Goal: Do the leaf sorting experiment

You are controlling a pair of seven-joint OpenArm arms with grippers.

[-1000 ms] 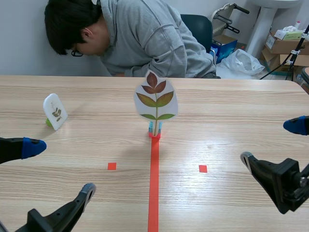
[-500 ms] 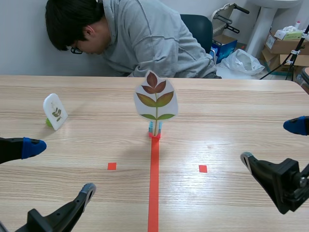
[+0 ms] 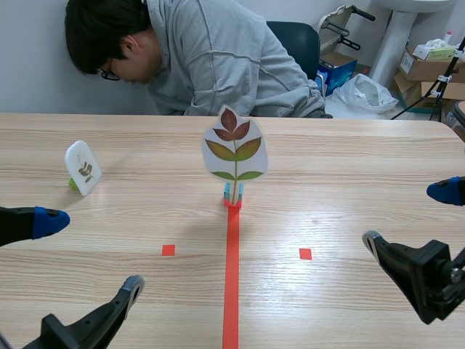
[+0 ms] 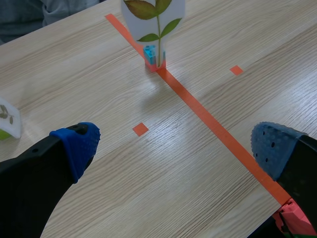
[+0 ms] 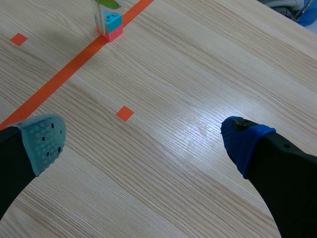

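Left end effector [image 3: 91,253]: fingers wide, holding nothing; raised above the near left of the desk [image 3: 349,167].
Right end effector [image 3: 408,215]: fingers wide, empty; raised above the near right.
Large card [image 3: 235,149]: upright in a small stand [image 3: 232,195] on the tape line [image 3: 231,276], centre; well apart from both end effectors.
Small card [image 3: 82,168]: far left, leaning back on a green base; nearer the left end effector, but not within its fingers.
Person [image 3: 218,58]: at the far side, bent low; hands not visible.
Risk, tipping: both cards look tall and light on narrow bases; a finger brushing one on approach would likely knock it flat.
Risk, grip: the small card is thin and tilted; fingers closing off-square may slide off or push it away rather than hold it.
Risk, collision: a reach across centre could strike the large card; the sorting reference would then be lost.
Risk, placement: which side the small card belongs on cannot be judged from here; a wrong choice spoils the sort.
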